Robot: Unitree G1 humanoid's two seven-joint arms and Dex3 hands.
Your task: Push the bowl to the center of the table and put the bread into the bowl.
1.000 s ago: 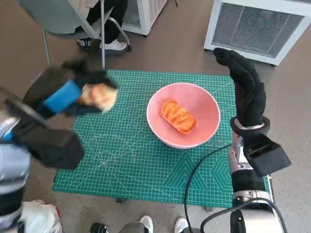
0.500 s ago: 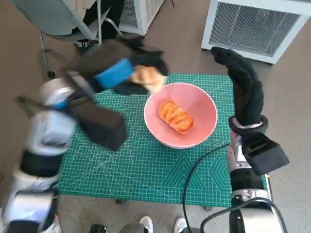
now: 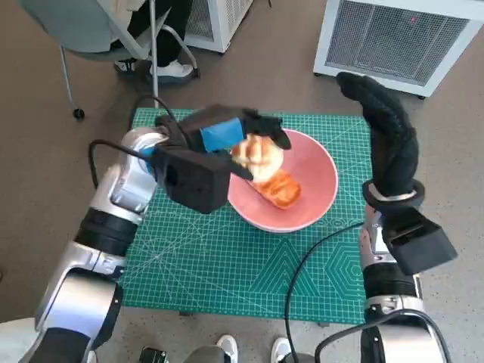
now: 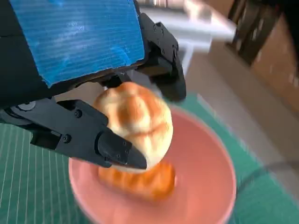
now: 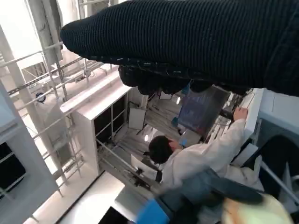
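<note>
You see the bowl [image 3: 314,189] as smooth pink plastic or glaze with a soft sheen; which of the two you cannot tell. The bun [image 4: 135,123] in your left hand [image 3: 227,140] has a pale, matt, finely floured-looking crust with browner creases, while the bread [image 3: 280,189] lying in the bowl looks glossier, orange-brown. That hand is hard black plastic, semi-gloss, with ribbed blue tape [image 4: 77,39] across its back. Your right hand [image 3: 386,144] wears a black knitted glove, matt, its ribbed weave plain in the right wrist view. The mat [image 3: 219,257] is matt green with fine pale printed lines. Your forearms show pale, shiny casing.
</note>
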